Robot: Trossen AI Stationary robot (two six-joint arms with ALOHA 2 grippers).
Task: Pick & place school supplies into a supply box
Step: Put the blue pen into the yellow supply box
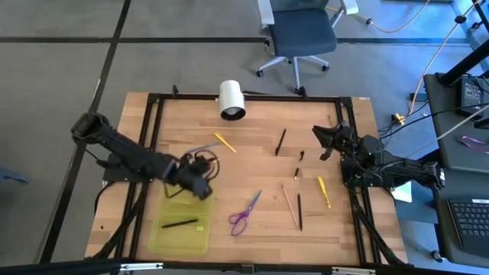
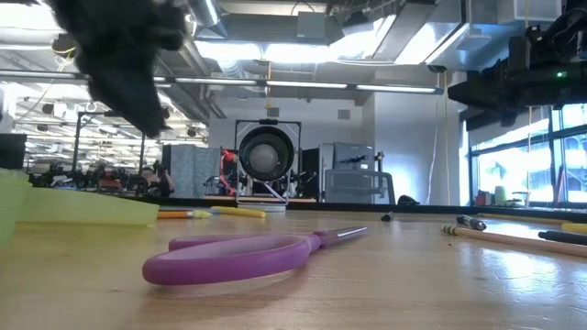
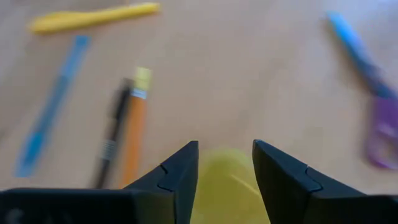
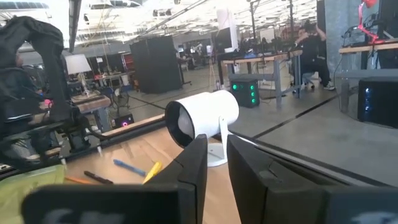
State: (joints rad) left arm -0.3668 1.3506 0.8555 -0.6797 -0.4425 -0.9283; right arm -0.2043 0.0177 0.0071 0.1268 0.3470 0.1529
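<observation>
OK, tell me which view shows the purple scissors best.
The high view: the whole scissors lie closed on the table. The low view shows them edge-on; the left wrist view only blurred blue blades and part of the purple handle; the right wrist view nothing.

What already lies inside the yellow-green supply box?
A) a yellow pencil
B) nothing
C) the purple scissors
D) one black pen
D: in the high view, a single black pen lies in the supply box, while the scissors lie beside it on the table.

We count one pair of purple scissors [image 1: 245,212], one yellow-green box [image 1: 182,226] holding one black pen [image 1: 179,224], and one white cylinder [image 1: 231,100].
</observation>
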